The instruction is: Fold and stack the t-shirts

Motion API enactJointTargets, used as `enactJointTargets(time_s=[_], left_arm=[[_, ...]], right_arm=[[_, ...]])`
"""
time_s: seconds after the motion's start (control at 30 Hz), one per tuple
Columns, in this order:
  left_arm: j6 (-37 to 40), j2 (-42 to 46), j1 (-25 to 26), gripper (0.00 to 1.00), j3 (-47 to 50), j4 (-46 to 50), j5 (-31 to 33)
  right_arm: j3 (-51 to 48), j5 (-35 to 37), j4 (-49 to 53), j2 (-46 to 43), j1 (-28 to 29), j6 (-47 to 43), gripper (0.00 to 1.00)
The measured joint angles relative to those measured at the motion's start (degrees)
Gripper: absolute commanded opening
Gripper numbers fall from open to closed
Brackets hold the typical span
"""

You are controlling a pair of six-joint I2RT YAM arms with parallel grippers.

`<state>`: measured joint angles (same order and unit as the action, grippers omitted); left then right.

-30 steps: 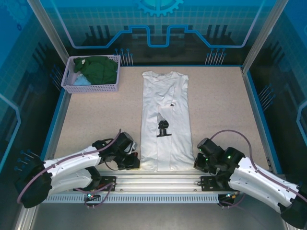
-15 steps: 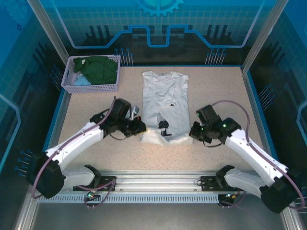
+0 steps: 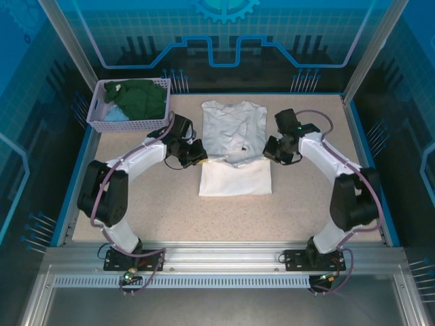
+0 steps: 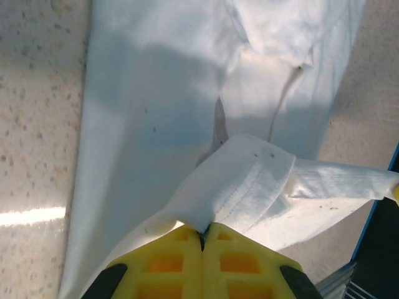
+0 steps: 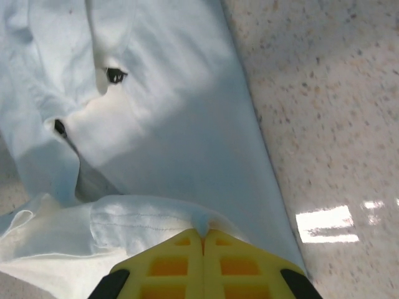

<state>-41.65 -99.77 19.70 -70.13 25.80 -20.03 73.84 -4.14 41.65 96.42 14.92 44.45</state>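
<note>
A speckled beige table (image 3: 136, 197) sits inside an enclosure of blue patterned panels (image 3: 224, 41), with an aluminium rail (image 3: 217, 261) along its near edge. The white t-shirt (image 3: 234, 125) lies lengthwise in the middle of the table, its collar toward the far edge. Its near part is doubled back over the rest, and the turned-over cloth makes a brighter band on the near side.

Both arms reach out over the table. The left gripper (image 3: 197, 155) is at the shirt's left edge and the right gripper (image 3: 270, 151) at its right edge, level with each other about halfway along the garment. In the left wrist view the left gripper (image 4: 201, 233) has its yellow jaws pressed together on a corner of the stitched hem, which is lifted above the flat layer beneath. In the right wrist view the right gripper (image 5: 202, 235) is likewise clamped on the opposite hem corner, and small black marks show on the cloth beyond it.

A lavender mesh basket (image 3: 129, 125) stands at the far left corner, well apart from the white shirt. It holds a dark green t-shirt (image 3: 144, 98) bunched on top and a light blue t-shirt (image 3: 115, 115) at its near left side.
</note>
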Motion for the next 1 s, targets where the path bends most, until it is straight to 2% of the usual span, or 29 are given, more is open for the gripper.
enactJointTargets(time_s=[0.3, 0.5, 0.67, 0.73, 0.77, 0.8, 0.83, 0.87, 0.9, 0.97, 1.0], left_arm=[[-0.2, -6.8, -2.8, 0.0, -3.3, -2.3, 0.7], [-0.2, -9.0, -4.7, 0.01, -4.1, -3.8, 0.9], [0.0, -13.5, -5.1, 0.02, -8.5, -3.8, 0.6], [0.0, -14.7, -5.3, 0.05, -9.5, -3.9, 0.5], [0.0, -15.1, -5.4, 0.05, -9.6, -3.8, 0.5], [0.0, -15.4, -5.6, 0.06, -9.7, -3.8, 0.4], [0.0, -15.7, -5.9, 0.13, -9.9, -3.7, 0.2], [0.0, -15.9, -6.2, 0.28, -10.2, -3.6, 0.2], [0.0, -16.0, -6.5, 0.4, -10.4, -3.5, 0.3], [-0.1, -16.0, -7.2, 0.54, -10.8, -3.1, 0.7], [0.0, -15.8, -7.5, 0.64, -10.8, -3.0, 1.4]], right_arm=[[11.7, -2.2, 0.2, 13.9, -1.9, -1.0, 0.0], [15.1, -2.6, 1.1, 18.8, -3.2, -1.0, 0.0], [15.5, -3.2, 1.3, 20.7, -4.2, -1.0, 0.0], [16.2, -3.6, 1.4, 21.6, -4.5, -1.0, 0.0], [16.4, -3.7, 1.4, 21.9, -4.5, -1.0, 0.05], [16.5, -3.8, 1.4, 22.1, -4.6, -1.0, 0.14], [16.5, -4.0, 1.3, 22.2, -4.6, -0.7, 0.26], [16.5, -4.4, 1.3, 22.2, -4.8, -0.7, 0.32], [16.6, -5.0, 1.3, 22.2, -5.1, -0.7, 0.34], [16.8, -6.0, 1.3, 22.2, -6.1, -0.7, 0.41], [16.8, -6.4, 1.2, 22.1, -6.9, -0.7, 0.43]])
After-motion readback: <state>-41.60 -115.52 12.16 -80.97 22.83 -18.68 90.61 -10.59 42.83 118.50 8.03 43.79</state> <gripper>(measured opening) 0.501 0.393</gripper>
